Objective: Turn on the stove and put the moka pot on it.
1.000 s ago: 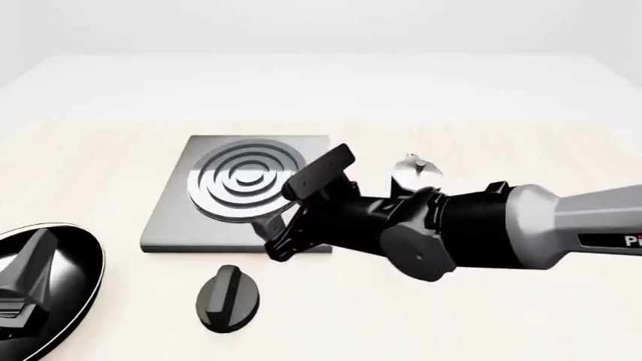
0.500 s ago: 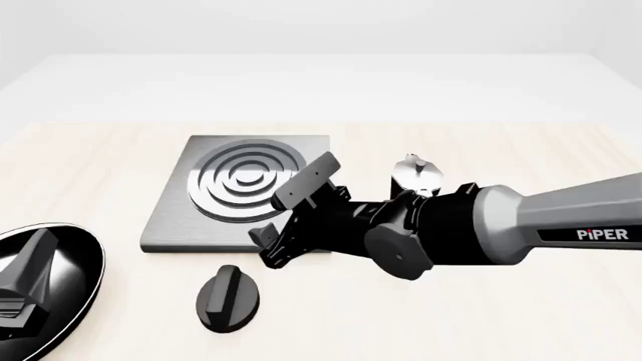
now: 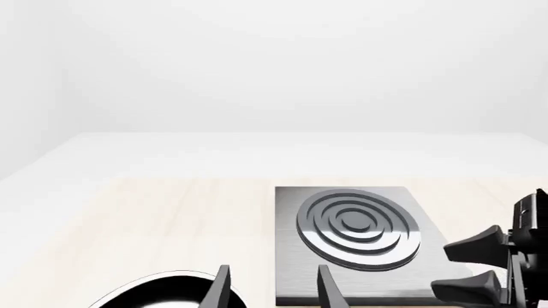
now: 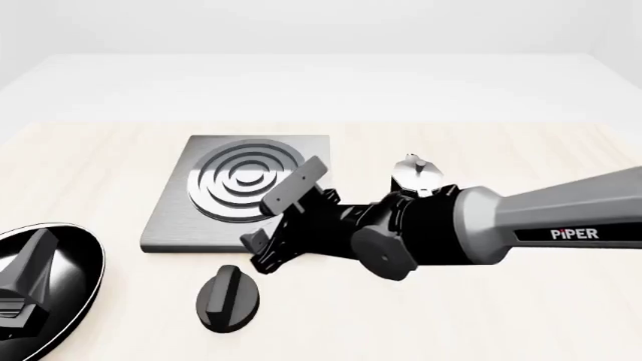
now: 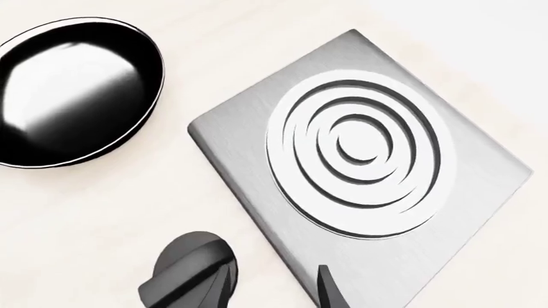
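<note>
Neither part of the task is judged complete: the moka pot [image 4: 414, 174] is seen standing on the table just beside the stove [image 4: 240, 188], partly hidden behind the right arm, and the burner is bare. The right gripper [image 4: 281, 219] is held with fingers spread and empty above the stove's near edge, close to the knob [image 4: 227, 298] but apart from it. The left gripper [image 3: 272, 290] is likewise parted and empty over the frying pan [image 4: 75, 282]; turning the knob and moving the pot are still outstanding.
</note>
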Controlling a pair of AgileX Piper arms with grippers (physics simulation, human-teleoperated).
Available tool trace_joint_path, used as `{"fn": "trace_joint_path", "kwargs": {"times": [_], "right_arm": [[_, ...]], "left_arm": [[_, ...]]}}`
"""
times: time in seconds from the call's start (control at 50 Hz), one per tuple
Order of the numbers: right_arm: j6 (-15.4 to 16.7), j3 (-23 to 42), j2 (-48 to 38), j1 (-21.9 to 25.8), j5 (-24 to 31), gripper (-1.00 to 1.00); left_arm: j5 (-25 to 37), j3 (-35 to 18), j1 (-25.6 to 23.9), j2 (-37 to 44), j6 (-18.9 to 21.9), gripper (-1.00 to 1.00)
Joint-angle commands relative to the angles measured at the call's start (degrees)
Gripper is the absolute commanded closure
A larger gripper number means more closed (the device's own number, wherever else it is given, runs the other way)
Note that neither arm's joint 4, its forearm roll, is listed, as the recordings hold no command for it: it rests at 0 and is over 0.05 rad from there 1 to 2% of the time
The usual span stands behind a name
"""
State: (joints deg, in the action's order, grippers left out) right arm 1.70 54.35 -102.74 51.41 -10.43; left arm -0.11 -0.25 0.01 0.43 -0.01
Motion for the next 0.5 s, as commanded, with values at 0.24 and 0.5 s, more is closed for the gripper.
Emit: {"fn": "trace_joint_path", "kwargs": {"times": [0.24, 0.5], "right_arm": [[-2.18, 1.71, -3.9, 0.43, 0.27, -1.0], [-2.72, 2.74, -5.4, 1.06, 0.65, -1.0]], "left_arm": [[0.0, 0.0, 0.0, 0.01, 0.0, -1.0], [0.0, 0.0, 0.0, 0.01, 0.01, -1.0]]}}
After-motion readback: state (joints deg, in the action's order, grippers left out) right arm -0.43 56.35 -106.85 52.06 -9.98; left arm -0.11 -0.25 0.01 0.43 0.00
